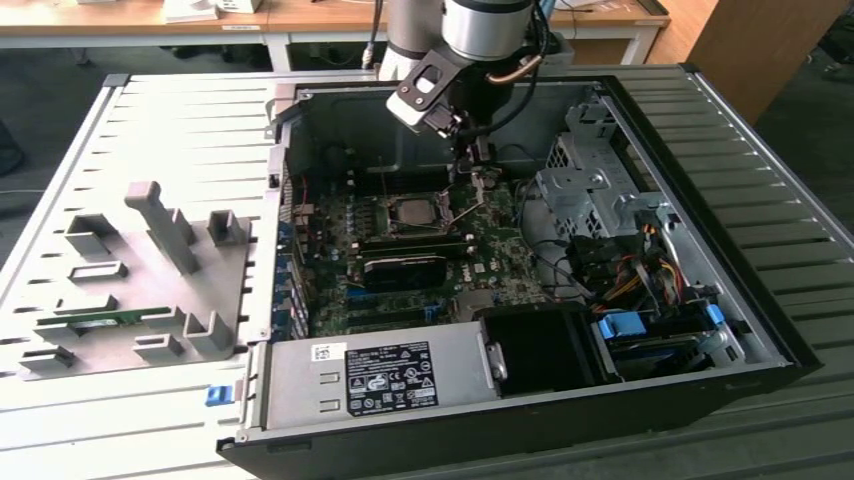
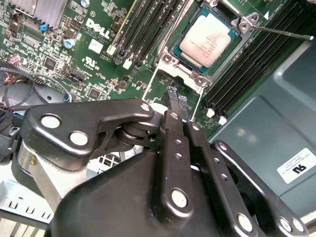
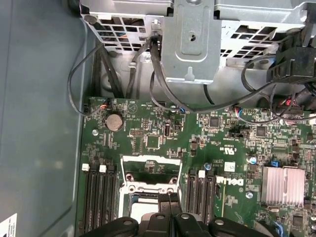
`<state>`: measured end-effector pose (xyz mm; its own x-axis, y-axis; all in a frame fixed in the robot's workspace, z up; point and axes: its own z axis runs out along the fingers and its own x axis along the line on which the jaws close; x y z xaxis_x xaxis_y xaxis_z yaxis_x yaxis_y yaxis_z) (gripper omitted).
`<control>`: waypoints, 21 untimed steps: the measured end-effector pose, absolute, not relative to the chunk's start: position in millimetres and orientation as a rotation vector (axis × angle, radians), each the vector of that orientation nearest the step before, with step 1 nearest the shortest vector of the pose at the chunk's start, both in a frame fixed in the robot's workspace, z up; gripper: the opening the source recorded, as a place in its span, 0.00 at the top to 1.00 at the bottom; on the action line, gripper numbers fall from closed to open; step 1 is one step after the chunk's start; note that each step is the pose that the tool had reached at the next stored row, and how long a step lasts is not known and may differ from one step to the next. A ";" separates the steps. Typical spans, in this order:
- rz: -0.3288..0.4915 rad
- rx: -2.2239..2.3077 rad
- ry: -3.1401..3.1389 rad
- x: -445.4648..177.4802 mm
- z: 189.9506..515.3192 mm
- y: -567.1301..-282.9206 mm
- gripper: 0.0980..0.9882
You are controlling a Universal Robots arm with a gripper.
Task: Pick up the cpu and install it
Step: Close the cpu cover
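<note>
The cpu [image 2: 210, 42] sits flat in the socket [image 2: 168, 59] on the motherboard [image 2: 96, 66]. Its silver top faces up, and it lies between two banks of memory slots [image 2: 145, 27]. A thin lever [image 2: 284, 32] projects from one corner of the socket.

The gripper [image 2: 177, 98] holds nothing. Its two fingers [image 2: 174, 123] are pressed together, with no gap at the tips. The tips hang over the board just beside the socket's edge, apart from the cpu.

In the exterior view the arm reaches down into the open case [image 1: 601, 420], which lies on a slatted table [image 1: 174, 120]. At the exterior view's left a grey fixture [image 1: 147, 290] lies on the table beside the case.
</note>
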<state>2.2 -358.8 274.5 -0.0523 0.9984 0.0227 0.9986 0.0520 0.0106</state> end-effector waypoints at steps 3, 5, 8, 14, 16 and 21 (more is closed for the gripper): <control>-0.036 -2.156 -2.272 3.5 274.3 -358.7 0.97; -0.036 -2.156 -2.272 4.4 274.2 -358.6 0.97; -0.036 -2.156 -2.272 5.8 273.7 -358.5 0.97; -0.036 -2.157 -2.272 8.1 272.6 -358.2 0.97; -0.036 -2.157 -2.272 8.7 272.4 -358.1 0.97; -0.036 -2.156 -2.272 11.9 271.9 -358.1 0.97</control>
<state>11.9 -358.1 271.9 -0.0522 0.9984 0.0223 0.9986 0.0520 0.0101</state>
